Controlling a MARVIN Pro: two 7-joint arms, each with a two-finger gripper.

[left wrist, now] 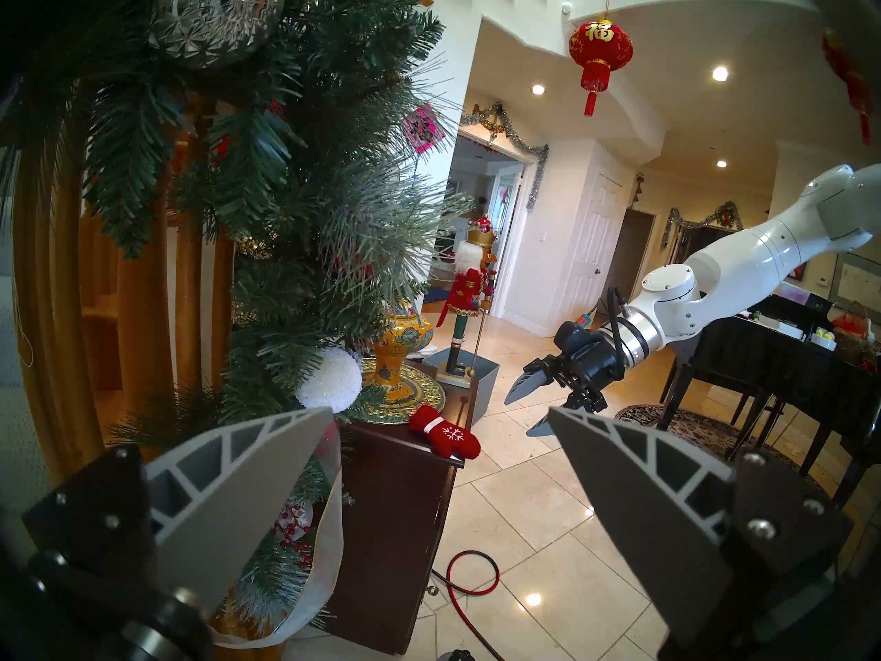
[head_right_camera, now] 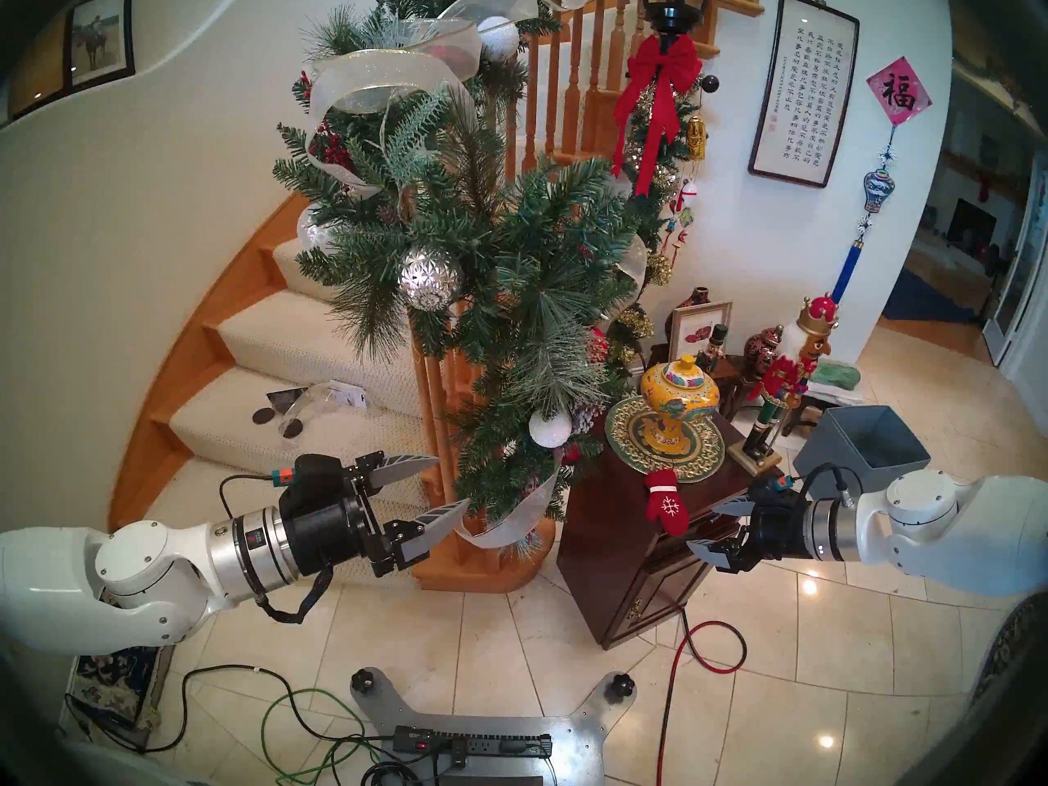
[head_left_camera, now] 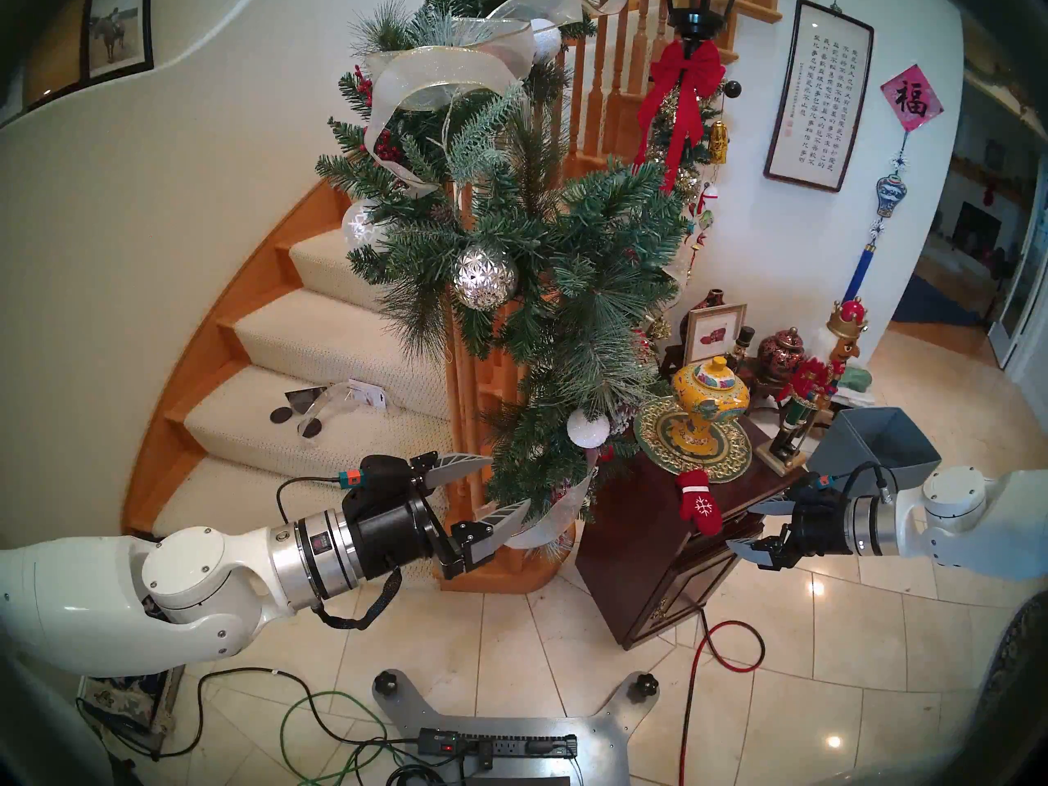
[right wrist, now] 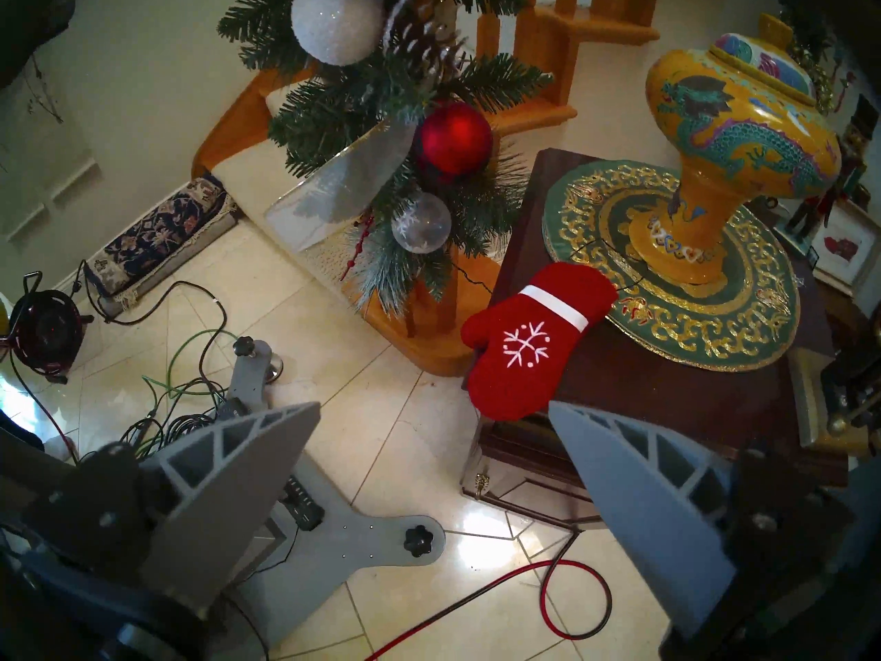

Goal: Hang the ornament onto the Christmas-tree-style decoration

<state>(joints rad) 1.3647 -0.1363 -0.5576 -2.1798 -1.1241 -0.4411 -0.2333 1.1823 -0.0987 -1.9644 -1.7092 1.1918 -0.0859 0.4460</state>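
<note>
The red mitten is lying on the front edge of a dark wooden cabinet, its fingertip end hanging slightly over the rim and its white cuff pointing toward the green-and-gold mat under a yellow vase. From the right wrist camera its thin string loop is trailing from the cuff onto the mat, toward two o'clock. Nothing is gripping the mitten.

The right gripper is hovering at three o'clock of the mitten, near it but apart, with its two fingers spread wide and holding nothing; in its own camera the mitten is sitting between and above the finger tips.

The left gripper is hanging at nine o'clock of the cabinet, fingers also spread wide and empty, with its tips just beside the lower end of the pine garland and its sheer silver ribbon; whether they are touching the needles cannot be told.

The garland is draping down the stair rail, its tail ending at ten o'clock of the mitten, carrying a silver patterned ball and a white glittery ball.
</note>
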